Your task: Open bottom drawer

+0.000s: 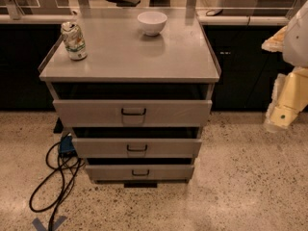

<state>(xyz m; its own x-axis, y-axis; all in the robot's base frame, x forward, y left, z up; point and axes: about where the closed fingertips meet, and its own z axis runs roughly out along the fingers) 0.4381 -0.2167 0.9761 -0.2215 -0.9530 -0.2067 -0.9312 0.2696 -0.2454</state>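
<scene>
Bottom drawer [163, 173] sits lowest of three grey metal fronts stacked under the front edge of the tabletop [130, 57], and its front looks the shortest and narrowest of the three. A small dark pull handle [140, 173] is centred on it. A dark strip shows between its top and the middle drawer [168, 148] above. I cannot tell from this view how far it stands out, and none of its inside shows. Beneath it a dark foot [139, 184] meets the speckled floor [231, 191]. The top drawer [173, 113] is the tallest and widest, with a dark gap between it and the tabletop's front edge.

On the tabletop a drink can [73, 41] stands upright just inside the left edge, about midway along it. A white bowl [152, 22] stands near the middle of the back edge, well apart from the can.

My tool [279, 121] hangs out past the right edge of the tabletop, beyond the front right corner, its fingers cream-coloured. It is well apart from all three drawers and touches nothing I can see. It is spread wide open.

Below the left edge, black cables [53, 182] loop over the floor from a small blue object [66, 146] beside the drawers. A blue tape mark [48, 223] lies on the floor near them.
</scene>
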